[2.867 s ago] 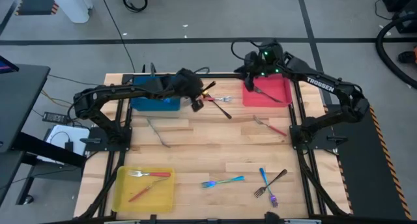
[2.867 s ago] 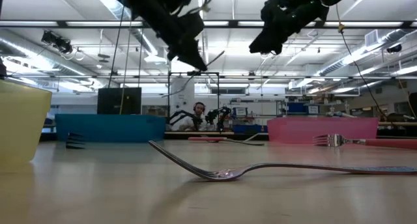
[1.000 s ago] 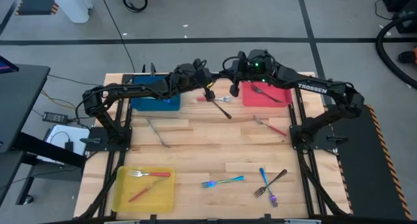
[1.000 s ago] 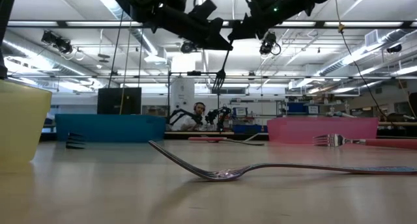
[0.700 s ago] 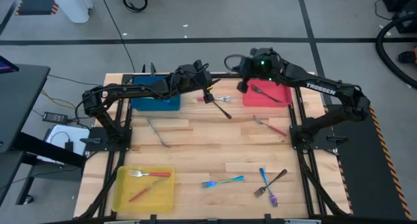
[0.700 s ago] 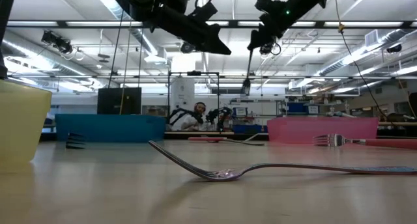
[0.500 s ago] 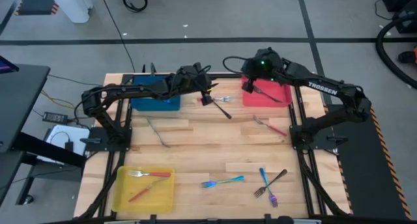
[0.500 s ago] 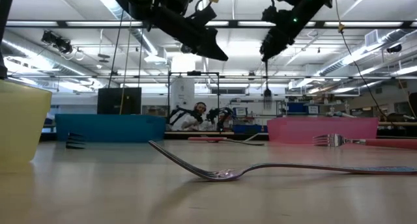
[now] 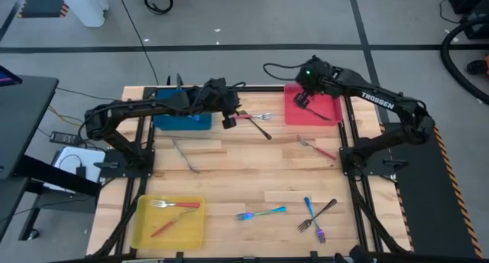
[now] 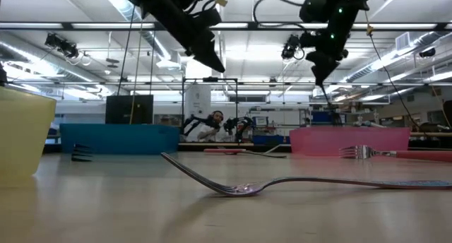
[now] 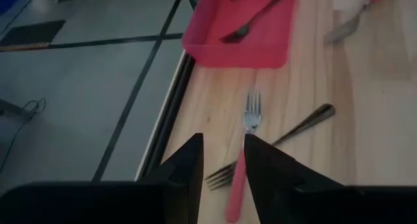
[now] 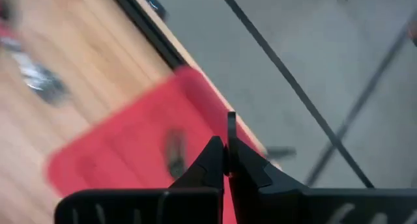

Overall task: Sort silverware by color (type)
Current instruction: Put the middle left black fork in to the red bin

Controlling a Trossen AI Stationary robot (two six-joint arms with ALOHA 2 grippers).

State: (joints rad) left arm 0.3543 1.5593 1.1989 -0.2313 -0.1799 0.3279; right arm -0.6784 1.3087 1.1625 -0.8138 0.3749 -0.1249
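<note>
Over the far half of the pale wooden table (image 9: 244, 179), going from the left, the left pincer (image 9: 228, 121) hangs just beside the blue square tray (image 9: 182, 119), its fingers (image 11: 189, 165) apart with nothing between them. Directly under it, in the left wrist view, lies a red-handled fork with a silver head (image 11: 242, 160), its long axis running straight ahead along the pincer's own line, crossed by a dark bronze-black utensil (image 11: 277, 143) lying on a slant. The left arm is by far the nearer to this pair; it reaches high and nearly level across the table from its base on the left side, wrist tipped downward.

Further right, the right pincer (image 9: 303, 96) is poised above the flat red square tray (image 9: 330, 110). Its fingers are pressed together on a slim dark bronze-black fork (image 12: 230, 136), which hangs straight down from the tips, tines lowest in the low view (image 10: 326, 95). The tray lies straight below, already holding another dark fork (image 9: 322, 112), so the coming move probably turns only on lowering and letting go. The right arm arches up and over from its base on the right side, elbow bent, wrist pointing down.

Other silverware lies scattered near the front edge, and two red-handled pieces rest in the yellow square tray (image 9: 145, 228).
</note>
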